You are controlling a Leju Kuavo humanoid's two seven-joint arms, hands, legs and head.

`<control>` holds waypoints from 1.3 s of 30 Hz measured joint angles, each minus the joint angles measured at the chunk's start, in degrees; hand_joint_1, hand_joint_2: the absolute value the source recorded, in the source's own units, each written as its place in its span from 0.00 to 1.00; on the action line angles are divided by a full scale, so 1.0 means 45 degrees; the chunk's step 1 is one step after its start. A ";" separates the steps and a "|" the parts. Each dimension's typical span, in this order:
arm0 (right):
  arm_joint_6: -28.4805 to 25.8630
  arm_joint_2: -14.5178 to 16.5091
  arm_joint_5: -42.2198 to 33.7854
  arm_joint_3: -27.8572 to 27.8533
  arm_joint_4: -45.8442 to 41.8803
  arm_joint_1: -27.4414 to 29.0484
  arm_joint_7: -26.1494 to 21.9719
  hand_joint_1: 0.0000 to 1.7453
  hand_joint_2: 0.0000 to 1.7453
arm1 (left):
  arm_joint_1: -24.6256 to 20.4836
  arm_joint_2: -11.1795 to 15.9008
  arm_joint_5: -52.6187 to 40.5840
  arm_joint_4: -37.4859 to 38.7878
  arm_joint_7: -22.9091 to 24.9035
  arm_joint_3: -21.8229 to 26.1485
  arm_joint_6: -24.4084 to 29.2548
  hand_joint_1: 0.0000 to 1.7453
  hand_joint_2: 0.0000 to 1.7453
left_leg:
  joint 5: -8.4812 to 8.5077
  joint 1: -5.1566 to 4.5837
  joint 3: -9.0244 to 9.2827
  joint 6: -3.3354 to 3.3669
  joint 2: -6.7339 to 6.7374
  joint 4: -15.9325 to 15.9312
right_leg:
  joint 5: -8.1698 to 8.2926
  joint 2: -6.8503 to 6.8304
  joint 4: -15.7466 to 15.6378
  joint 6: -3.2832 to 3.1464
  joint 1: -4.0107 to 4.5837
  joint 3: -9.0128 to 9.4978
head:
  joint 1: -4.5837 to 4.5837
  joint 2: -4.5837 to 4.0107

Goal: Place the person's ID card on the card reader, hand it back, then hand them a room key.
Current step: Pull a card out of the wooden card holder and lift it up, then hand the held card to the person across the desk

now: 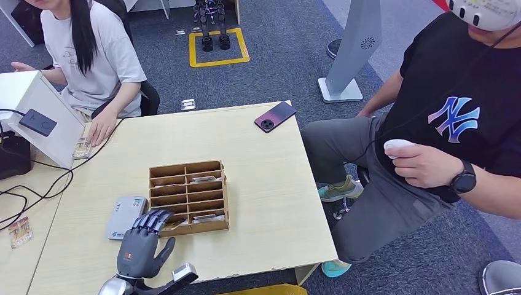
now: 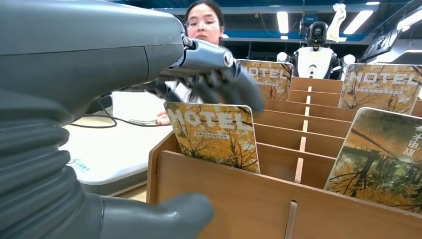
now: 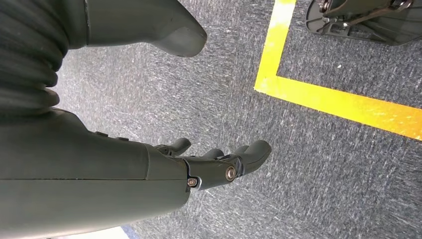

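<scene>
Roughly centred on the wooden table point(image 1: 258, 166) sits the slotted card rack point(image 1: 189, 198), the landmark here, w/ printed HOTEL room key cards point(image 2: 215, 134) upright in its slots so they can be plucked from above. Card reader point(image 1: 125, 216) lies flat just beside the rack, on the robot's left. Left hand point(image 1: 143, 241) hovers at the rack's near-left corner, fingers spread over the near slots, holding nothing; probably going for a key. Room around the rack looks free; table edge near. Right hand point(image 3: 199, 167) hangs over carpet, fingers loosely extended, empty. ID card: can't tell where.
</scene>
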 joint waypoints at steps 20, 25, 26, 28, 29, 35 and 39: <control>0.0000 0.0035 0.0028 -0.0015 0.0000 -0.0002 -0.0052 0.00 1.00 | -0.0017 0.0015 0.0728 0.0000 -0.0256 0.0000 0.0015 1.00 1.00 | 0.0000 0.0000 0.0001 0.0000 -0.0001 -0.0001 | -0.0001 0.0001 0.0000 -0.0001 0.0000 0.0002 | 0.0002 0.0000; 0.0005 0.0032 0.0091 -0.0015 0.0000 0.0000 -0.0131 0.00 1.00 | -0.0011 0.0191 0.1294 -0.0190 -0.0551 0.0028 -0.0170 1.00 1.00 | 0.0001 0.0002 0.0002 -0.0001 0.0000 0.0000 | 0.0000 0.0001 0.0000 -0.0001 0.0002 0.0000 | 0.0004 0.0000; 0.0005 0.0032 0.0136 -0.0015 0.0000 0.0000 -0.0169 0.00 1.00 | -0.0018 0.0338 0.1502 -0.0405 -0.0636 0.0071 -0.0300 1.00 1.00 | 0.0002 0.0004 0.0002 -0.0003 0.0001 0.0000 | 0.0000 0.0003 0.0000 -0.0002 0.0004 -0.0001 | 0.0004 0.0000; 0.0006 0.0032 0.0221 -0.0015 0.0000 0.0003 -0.0217 0.00 1.00 | -0.0132 0.0832 0.2240 -0.1147 -0.0834 0.0262 -0.0783 1.00 1.00 | 0.0010 0.0012 0.0002 -0.0014 0.0001 0.0000 | 0.0004 0.0005 0.0001 -0.0008 0.0011 -0.0008 | 0.0004 0.0000; 0.0012 0.0032 0.0243 -0.0015 0.0000 0.0005 -0.0225 0.00 1.00 | -0.0289 0.1170 0.2823 -0.1651 -0.0961 0.0414 -0.1192 1.00 1.00 | 0.0020 0.0019 -0.0001 -0.0022 -0.0002 0.0000 | 0.0007 0.0003 0.0002 -0.0013 0.0017 -0.0015 | 0.0002 0.0000; 0.0044 0.0032 0.0349 -0.0015 0.0000 -0.0001 -0.0256 0.00 1.00 | -0.2842 0.3305 0.6353 -0.4983 -0.1366 0.1949 -0.5031 1.00 1.00 | 0.0083 0.0039 -0.0048 -0.0051 -0.0034 -0.0003 | 0.0040 -0.0032 0.0029 -0.0058 0.0034 -0.0049 | -0.0001 0.0000; 0.0044 0.0032 0.0368 -0.0015 0.0000 -0.0002 -0.0257 0.00 1.00 | -0.3138 0.3471 0.6418 -0.5282 -0.1360 0.2134 -0.5374 1.00 1.00 | 0.0083 0.0037 -0.0045 -0.0051 -0.0032 -0.0004 | 0.0042 -0.0031 0.0032 -0.0060 0.0033 -0.0049 | -0.0007 0.0000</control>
